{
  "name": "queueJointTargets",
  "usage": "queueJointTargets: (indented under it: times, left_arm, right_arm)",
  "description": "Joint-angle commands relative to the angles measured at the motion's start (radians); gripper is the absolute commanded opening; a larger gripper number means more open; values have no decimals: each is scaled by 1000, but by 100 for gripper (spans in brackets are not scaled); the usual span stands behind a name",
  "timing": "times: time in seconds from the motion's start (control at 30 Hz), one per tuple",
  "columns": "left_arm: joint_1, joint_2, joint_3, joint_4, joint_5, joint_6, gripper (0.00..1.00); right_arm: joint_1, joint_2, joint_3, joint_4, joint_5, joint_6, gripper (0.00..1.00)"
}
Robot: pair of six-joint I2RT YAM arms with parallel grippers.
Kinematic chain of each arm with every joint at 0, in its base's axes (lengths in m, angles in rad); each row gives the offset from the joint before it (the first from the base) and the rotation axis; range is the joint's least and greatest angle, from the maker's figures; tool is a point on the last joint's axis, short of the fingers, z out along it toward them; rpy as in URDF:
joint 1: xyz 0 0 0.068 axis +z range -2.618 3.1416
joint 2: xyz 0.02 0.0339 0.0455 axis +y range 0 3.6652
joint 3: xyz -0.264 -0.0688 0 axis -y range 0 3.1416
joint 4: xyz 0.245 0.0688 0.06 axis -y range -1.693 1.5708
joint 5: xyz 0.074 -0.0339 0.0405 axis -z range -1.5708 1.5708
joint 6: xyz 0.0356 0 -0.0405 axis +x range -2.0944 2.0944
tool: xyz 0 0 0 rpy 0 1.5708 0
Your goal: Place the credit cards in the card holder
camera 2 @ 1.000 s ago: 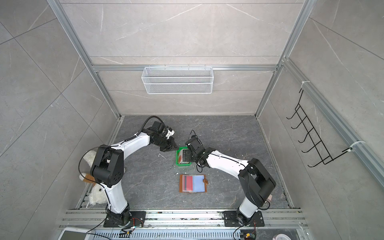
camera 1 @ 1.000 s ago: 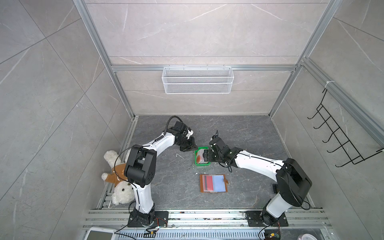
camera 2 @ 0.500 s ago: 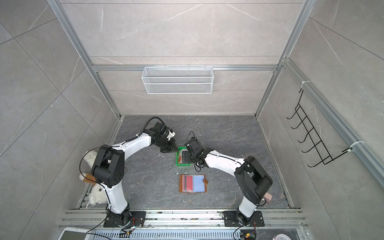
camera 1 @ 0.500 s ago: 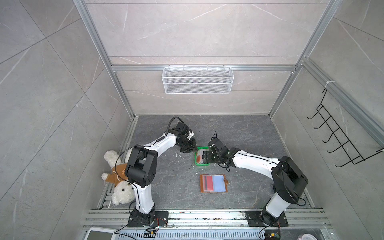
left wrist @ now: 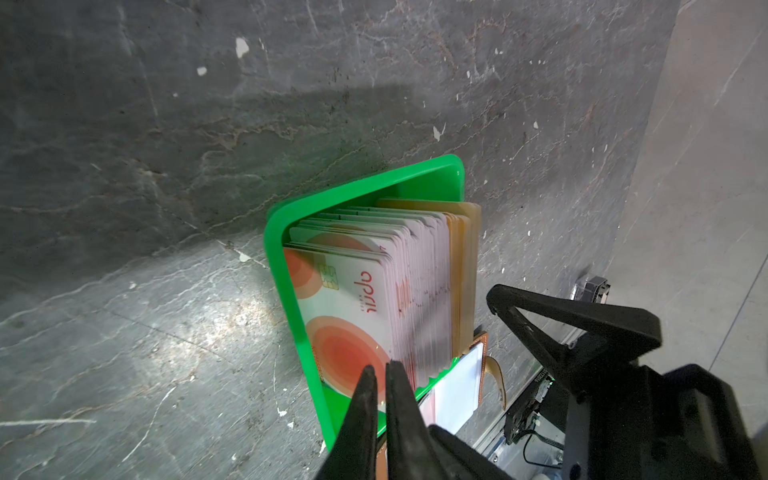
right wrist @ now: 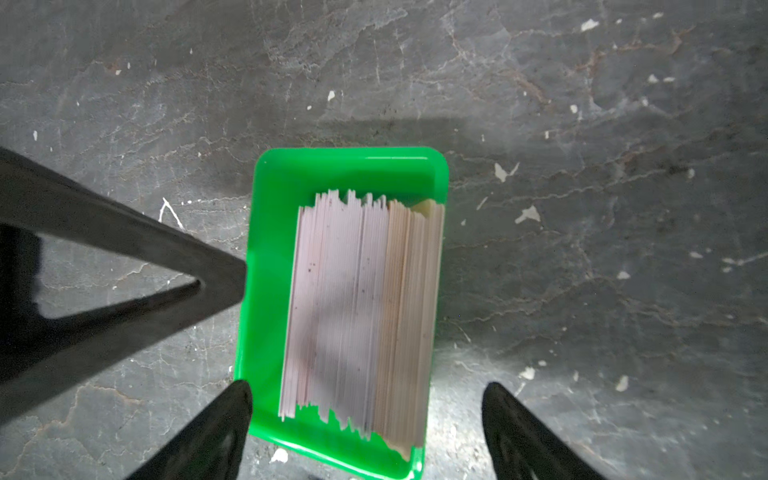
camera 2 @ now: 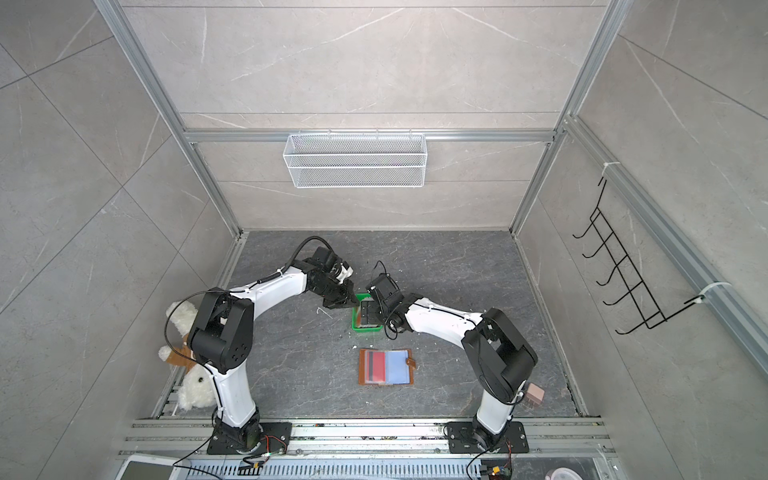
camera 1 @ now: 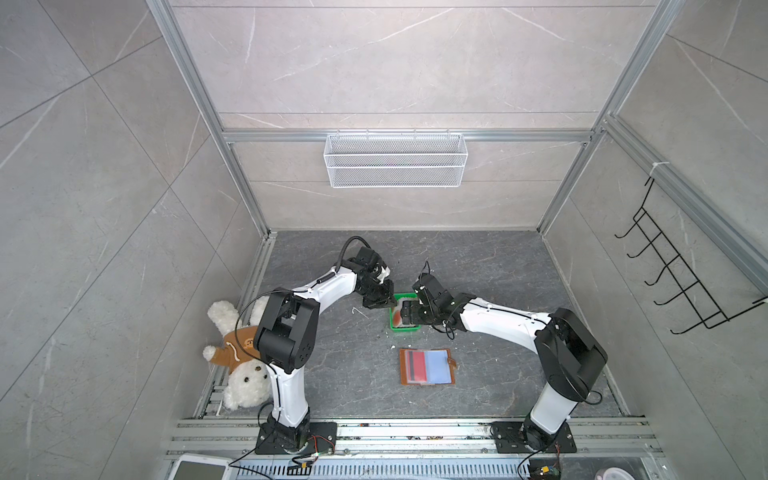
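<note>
The credit cards (left wrist: 365, 291) stand on edge as a thick whitish-pink stack with red-orange blots inside a small green tray (left wrist: 286, 232). From the right wrist view I see the credit cards (right wrist: 361, 299) edge-on in the tray (right wrist: 266, 291). My left gripper (left wrist: 378, 368) is shut, its tips at the front card's corner by the tray rim, with nothing visible between them. My right gripper (right wrist: 368, 399) hangs open over the stack, straddling the tray's width. The card holder (camera 1: 426, 367) lies open and flat nearer the front, with a red card in its left sleeve; it also shows in a top view as the card holder (camera 2: 384, 367).
A white teddy bear (camera 1: 241, 361) lies at the left edge beside the left arm's base. A wire basket (camera 1: 395, 164) hangs on the back wall and a black hook rack (camera 1: 681, 282) on the right wall. A small pinkish block (camera 2: 534, 394) sits near the right arm's base.
The right gripper has shifted slightly further over the tray and opened a little wider. The left gripper's jaws have closed a touch; that arm has barely moved.
</note>
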Motion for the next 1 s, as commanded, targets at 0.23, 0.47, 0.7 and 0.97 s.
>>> queueJointTargets:
  times: [0.23, 0.47, 0.7, 0.97]
  left_arm:
    - [-31, 25, 26, -62, -51, 9, 8]
    - [-31, 24, 29, -80, -89, 4, 3]
    - [-31, 39, 37, -90, -82, 1, 2]
    - [-31, 45, 38, -92, -85, 0, 2]
  right_arm:
    - [21, 87, 82, -41, 16, 22, 89]
    - [27, 113, 105, -65, 37, 20, 89]
    - [29, 133, 114, -71, 58, 32, 89]
    - [29, 148, 131, -87, 73, 31, 89]
